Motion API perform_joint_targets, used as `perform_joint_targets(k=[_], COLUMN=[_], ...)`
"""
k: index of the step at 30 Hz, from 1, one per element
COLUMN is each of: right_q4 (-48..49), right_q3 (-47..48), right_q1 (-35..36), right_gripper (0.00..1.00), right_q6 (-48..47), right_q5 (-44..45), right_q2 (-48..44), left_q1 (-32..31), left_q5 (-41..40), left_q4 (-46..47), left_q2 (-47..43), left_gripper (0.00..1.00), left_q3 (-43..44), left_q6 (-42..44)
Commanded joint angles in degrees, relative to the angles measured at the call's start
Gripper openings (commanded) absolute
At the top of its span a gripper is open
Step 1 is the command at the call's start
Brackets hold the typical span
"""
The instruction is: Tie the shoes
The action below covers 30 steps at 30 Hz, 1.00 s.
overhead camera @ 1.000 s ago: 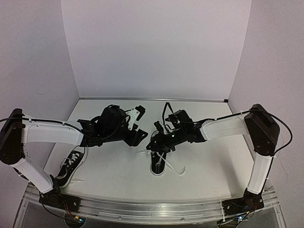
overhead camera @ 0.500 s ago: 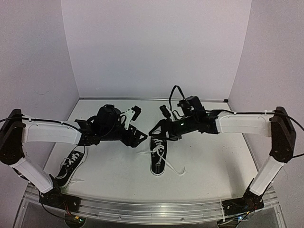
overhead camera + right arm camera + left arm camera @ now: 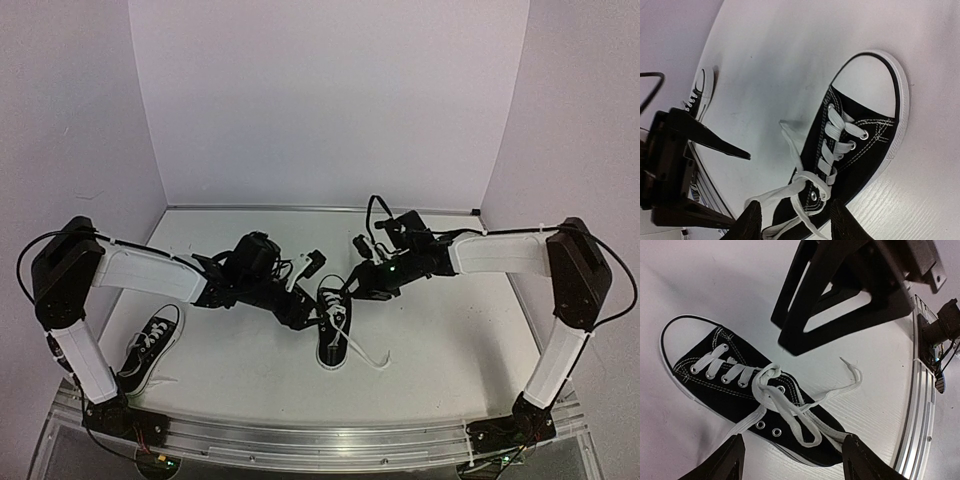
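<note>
The left pincer (image 3: 792,452) and right pincer (image 3: 795,220) are hovering on either side of the middle shoe (image 3: 332,345), both gaping empty, seemingly lining up to catch its loose laces (image 3: 785,405).

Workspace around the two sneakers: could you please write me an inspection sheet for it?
Surface: white table, no spills seen.
Job's things: centre shoe upright, laces crossed once, no bow, ends trailing; left shoe beside the left arm's base, its lacing unclear.
Clutter: nothing seen.
Grippers: left gripper and right gripper both open, hovering over the centre shoe, holding nothing.
Cables: black cable loops above the right wrist.
Surroundings: plain white walls; metal rail along the near edge.
</note>
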Motion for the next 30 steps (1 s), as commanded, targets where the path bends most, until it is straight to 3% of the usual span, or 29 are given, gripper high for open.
perform_joint_targets(k=[1, 6, 11, 19, 30], right_q4=[-2.2, -3.8, -5.0, -7.7, -10.1], right_q3=[4.1, 5.9, 7.2, 10.2, 12.7], right_q1=[0.3, 0.3, 0.3, 0.7, 1.5], right_gripper=[0.40, 0.37, 0.35, 0.30, 0.26], right_q6=[-4.0, -6.0, -7.9, -10.7, -12.8], right_q5=[1.1, 0.8, 0.3, -0.2, 0.1], right_q2=[3.0, 5.4, 7.1, 10.2, 11.8], left_q1=[-0.3, -0.3, -0.3, -0.2, -0.2], left_q5=[3.9, 3.7, 3.4, 1.3, -0.3], left_q4=[2.3, 0.0, -0.3, -2.0, -2.5], left_q2=[2.9, 5.1, 5.2, 5.1, 5.4], left_gripper=[0.64, 0.38, 0.23, 0.07, 0.01], left_q3=[4.4, 6.3, 6.2, 6.0, 6.1], left_q6=[0.7, 0.6, 0.3, 0.5, 0.4])
